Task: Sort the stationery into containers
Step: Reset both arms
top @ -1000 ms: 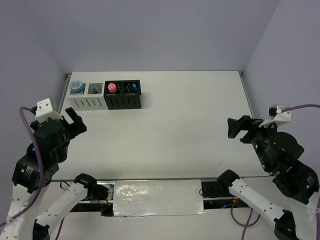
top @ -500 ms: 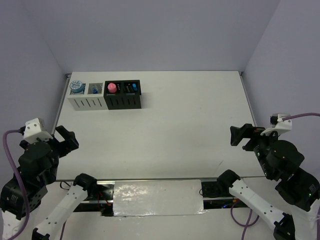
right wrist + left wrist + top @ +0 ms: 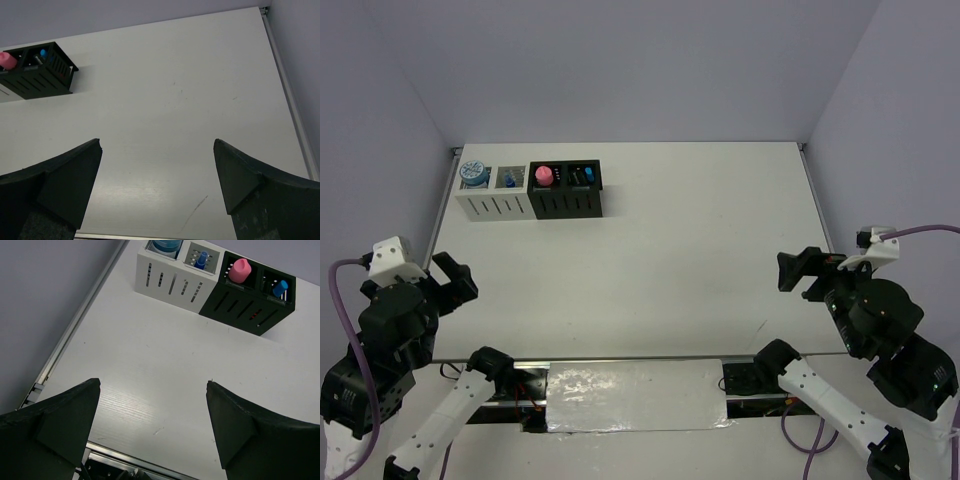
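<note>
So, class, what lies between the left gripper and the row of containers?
Nothing: only bare white table runs from the open left gripper to the containers, shown plainly in the left wrist view.

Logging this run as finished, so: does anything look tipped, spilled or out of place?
Nothing stands out. The white box and the black box stand upright in one straight row, with the stationery inside them.

A white table (image 3: 700,230) stands between lilac walls (image 3: 620,70), a glossy strip (image 3: 635,395) along its near edge.
</note>
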### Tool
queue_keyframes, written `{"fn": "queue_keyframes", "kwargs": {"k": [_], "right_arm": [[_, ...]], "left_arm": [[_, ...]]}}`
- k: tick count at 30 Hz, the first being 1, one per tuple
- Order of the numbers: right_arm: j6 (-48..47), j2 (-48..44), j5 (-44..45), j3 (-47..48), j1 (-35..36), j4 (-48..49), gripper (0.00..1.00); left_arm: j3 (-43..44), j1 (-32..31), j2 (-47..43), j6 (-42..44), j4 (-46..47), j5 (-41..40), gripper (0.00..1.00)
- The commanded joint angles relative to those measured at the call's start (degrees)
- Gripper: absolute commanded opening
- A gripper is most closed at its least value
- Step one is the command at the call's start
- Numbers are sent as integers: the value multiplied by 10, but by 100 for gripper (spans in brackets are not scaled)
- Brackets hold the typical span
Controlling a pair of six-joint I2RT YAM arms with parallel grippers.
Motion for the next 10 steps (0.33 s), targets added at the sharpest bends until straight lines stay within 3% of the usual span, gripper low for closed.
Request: {"fn": "queue_keyframes", "kwargs": {"k": [1,10], "right_arm": [[4,-2,-13,-11,3,29,100],[6,7,-24,-11,3,38,100]], "left_arm": [[6,-1,9,12,12,-1,99],[0,-1,20,16,26,8,99]]}}
